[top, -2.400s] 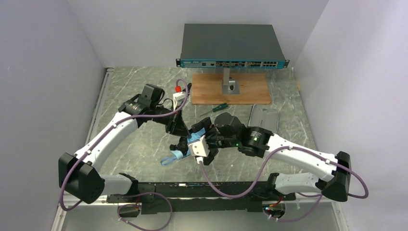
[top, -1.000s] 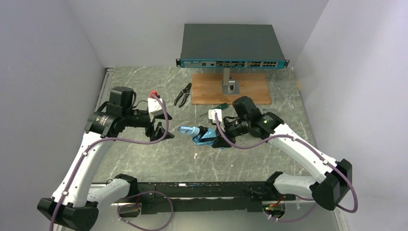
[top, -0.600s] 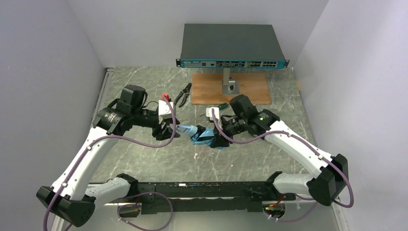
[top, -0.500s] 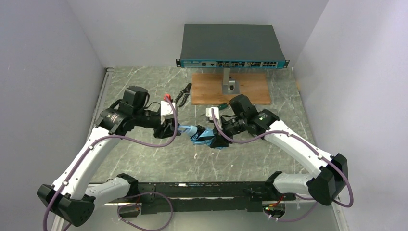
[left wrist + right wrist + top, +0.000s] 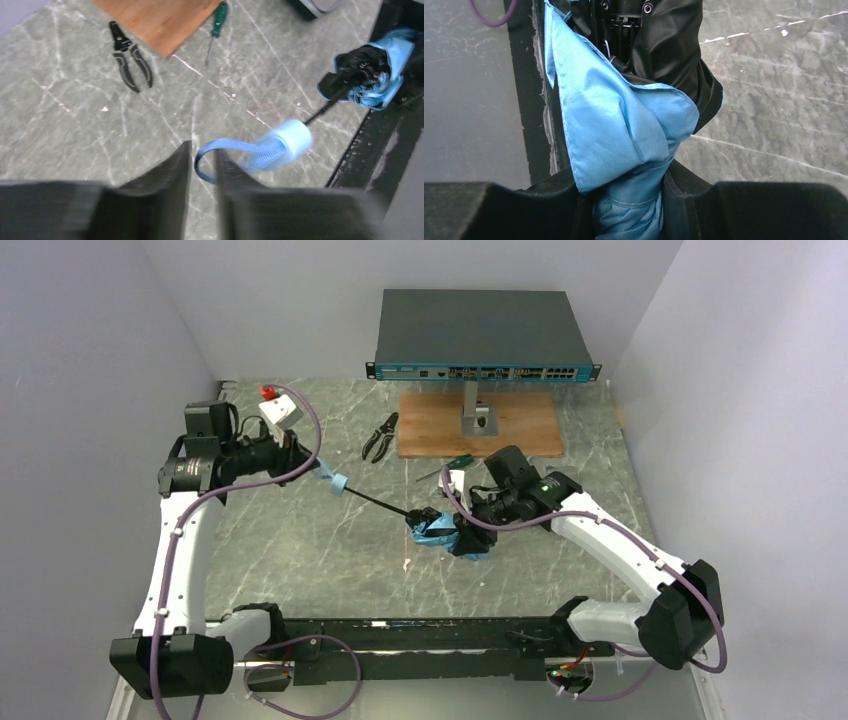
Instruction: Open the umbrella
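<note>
The umbrella lies stretched between my two grippers. Its folded sky-blue and black canopy sits in my right gripper, which is shut on the bundled fabric. A thin black shaft runs left from the canopy to the pale-blue stub handle. The blue loop strap reaches back between the narrow jaws of my left gripper, which is shut on the strap's end.
Black-handled pliers and a green-handled screwdriver lie on the marble table by a wooden board. A network switch stands on a post above the board. Grey walls close both sides.
My left gripper shut on the strap and pulled back to the left, drawing the handle away and extending the shaft. The right gripper kept its hold on the canopy and shifted slightly nearer.
</note>
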Robot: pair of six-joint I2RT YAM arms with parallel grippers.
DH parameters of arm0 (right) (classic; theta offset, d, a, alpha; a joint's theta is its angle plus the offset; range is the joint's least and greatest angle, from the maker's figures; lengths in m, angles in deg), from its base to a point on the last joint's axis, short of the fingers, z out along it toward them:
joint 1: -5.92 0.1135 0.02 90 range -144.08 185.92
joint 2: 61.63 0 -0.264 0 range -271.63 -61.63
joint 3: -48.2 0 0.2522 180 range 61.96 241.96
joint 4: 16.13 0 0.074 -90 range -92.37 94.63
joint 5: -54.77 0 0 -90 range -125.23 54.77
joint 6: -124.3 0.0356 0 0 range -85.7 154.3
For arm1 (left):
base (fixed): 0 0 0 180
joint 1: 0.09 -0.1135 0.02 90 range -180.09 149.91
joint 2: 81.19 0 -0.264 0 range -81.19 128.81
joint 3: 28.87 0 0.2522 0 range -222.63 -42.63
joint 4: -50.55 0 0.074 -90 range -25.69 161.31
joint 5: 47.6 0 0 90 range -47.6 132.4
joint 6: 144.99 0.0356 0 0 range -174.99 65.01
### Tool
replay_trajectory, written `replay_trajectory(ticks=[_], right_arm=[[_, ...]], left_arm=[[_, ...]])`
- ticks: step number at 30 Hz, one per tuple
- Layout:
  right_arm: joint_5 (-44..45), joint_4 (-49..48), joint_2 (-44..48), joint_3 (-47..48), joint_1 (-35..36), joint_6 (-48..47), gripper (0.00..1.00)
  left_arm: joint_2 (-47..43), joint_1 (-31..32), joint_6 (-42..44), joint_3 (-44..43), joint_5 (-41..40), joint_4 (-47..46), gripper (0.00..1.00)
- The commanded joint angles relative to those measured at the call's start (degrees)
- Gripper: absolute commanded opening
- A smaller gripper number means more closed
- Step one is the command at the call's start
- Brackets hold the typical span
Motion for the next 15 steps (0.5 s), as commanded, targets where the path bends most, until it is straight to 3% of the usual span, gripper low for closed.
replay_trajectory(ticks=[1,3,5,15], right_arm=[[-5.9,-0.8,-0.9,2.8,-0.3,4.0,0.00],[-7.0,-2.6,-1.8,3.7,-0.5,6.7,0.00],[-8.0,-3.2,-2.7,4.4,-0.6,8.3,0.00],[-11.7,-2.9,-7.9,7.7,-0.6,11.9,0.00]], left_arm=[[-2.3,-1.2,-1.8,-1.2,-5.0,-8.1,0.50],[-4.1,-1.1,-2.8,0.3,-6.3,-10.8,0.67],[-6.8,-0.3,-2.5,2.6,-8.6,-13.5,0.75],[-14.5,19.1,4.5,12.4,-30.9,-21.2,0.78]])
